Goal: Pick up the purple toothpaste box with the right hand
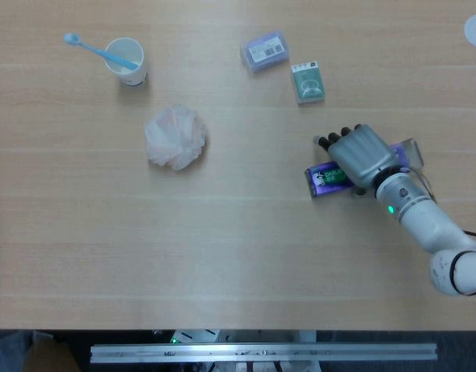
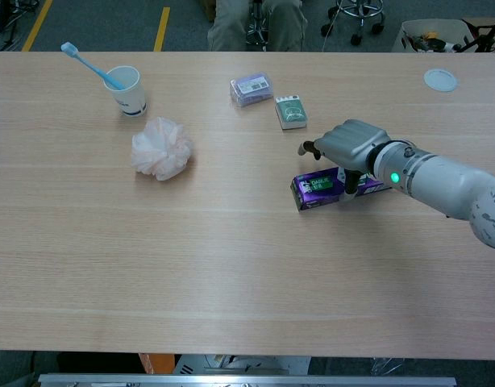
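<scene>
1 hand is in view, the right hand (image 1: pixel 363 157) (image 2: pixel 350 144), at the right of centre in both views, lying over the purple toothpaste box (image 1: pixel 329 177) (image 2: pixel 318 190) with its fingers (image 1: pixel 331 140) held open, reaching out past the box's back edge. Whether the thumb clamps the box cannot be told. The box lies flat on the counter (image 1: pixel 238 256), its left end showing beyond the hand.

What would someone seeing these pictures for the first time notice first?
Most likely the right hand, right of the table's middle, draped over the purple toothpaste box, though a firm grip cannot be confirmed. Next comes the pale bath pouf to the left, and behind it, in the far left corner, a white cup with a blue toothbrush leaning out of it.
</scene>
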Robot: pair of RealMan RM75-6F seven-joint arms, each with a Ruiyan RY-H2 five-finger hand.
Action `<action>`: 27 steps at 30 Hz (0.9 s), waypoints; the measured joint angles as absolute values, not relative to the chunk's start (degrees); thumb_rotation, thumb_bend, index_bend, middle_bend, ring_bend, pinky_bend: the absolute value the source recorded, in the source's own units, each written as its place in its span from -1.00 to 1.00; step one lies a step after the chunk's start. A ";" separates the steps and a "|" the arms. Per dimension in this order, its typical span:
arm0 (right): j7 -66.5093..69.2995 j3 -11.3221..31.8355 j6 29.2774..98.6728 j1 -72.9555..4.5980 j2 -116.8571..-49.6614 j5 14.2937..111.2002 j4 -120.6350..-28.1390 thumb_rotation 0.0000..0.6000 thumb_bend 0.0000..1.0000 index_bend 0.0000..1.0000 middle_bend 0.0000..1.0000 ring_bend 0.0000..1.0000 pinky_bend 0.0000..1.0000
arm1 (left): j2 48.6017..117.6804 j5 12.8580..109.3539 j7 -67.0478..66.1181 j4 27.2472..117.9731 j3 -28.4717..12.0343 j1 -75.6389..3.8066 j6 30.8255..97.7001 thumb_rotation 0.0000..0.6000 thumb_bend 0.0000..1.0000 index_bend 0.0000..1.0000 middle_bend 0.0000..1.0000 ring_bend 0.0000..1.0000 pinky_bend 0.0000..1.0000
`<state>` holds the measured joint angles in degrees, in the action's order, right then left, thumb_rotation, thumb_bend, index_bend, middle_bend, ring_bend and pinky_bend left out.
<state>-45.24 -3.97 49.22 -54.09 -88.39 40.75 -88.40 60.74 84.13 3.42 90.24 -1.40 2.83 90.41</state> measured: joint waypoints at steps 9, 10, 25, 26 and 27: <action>-48.45 -5.30 51.55 -53.91 -90.70 41.86 -88.11 1.00 -0.75 -0.70 -0.42 -0.47 -0.27 | 61.09 84.03 4.38 89.27 -1.43 3.00 90.32 1.00 -0.35 -0.54 -0.56 -0.63 -0.63; -48.83 -5.40 51.72 -53.90 -90.92 41.67 -88.07 1.00 -0.72 -0.68 -0.42 -0.47 -0.26 | 61.13 84.00 4.52 89.15 -1.43 3.03 90.31 1.00 -0.35 -0.54 -0.56 -0.63 -0.63; -50.19 -4.86 54.08 -53.16 -93.78 43.47 -85.97 1.00 -0.45 -0.10 -0.18 -0.19 0.20 | 61.26 83.82 6.59 87.65 -1.30 3.63 90.31 1.00 -0.35 -0.54 -0.56 -0.63 -0.64; -49.67 -4.73 54.03 -53.01 -93.66 43.96 -86.04 1.00 -0.45 -0.10 -0.18 -0.19 0.20 | 61.23 83.79 6.69 87.57 -1.34 3.69 90.42 1.00 -0.35 -0.54 -0.56 -0.63 -0.64; -49.23 -4.61 54.02 -52.88 -93.55 44.33 -86.15 1.00 -0.45 -0.10 -0.18 -0.19 0.21 | 61.20 83.76 6.81 87.48 -1.39 3.76 90.51 1.00 -0.35 -0.54 -0.56 -0.63 -0.64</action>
<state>-49.23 -4.61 54.02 -52.88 -93.55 44.33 -86.15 61.20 83.76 6.81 87.48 -1.39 3.76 90.51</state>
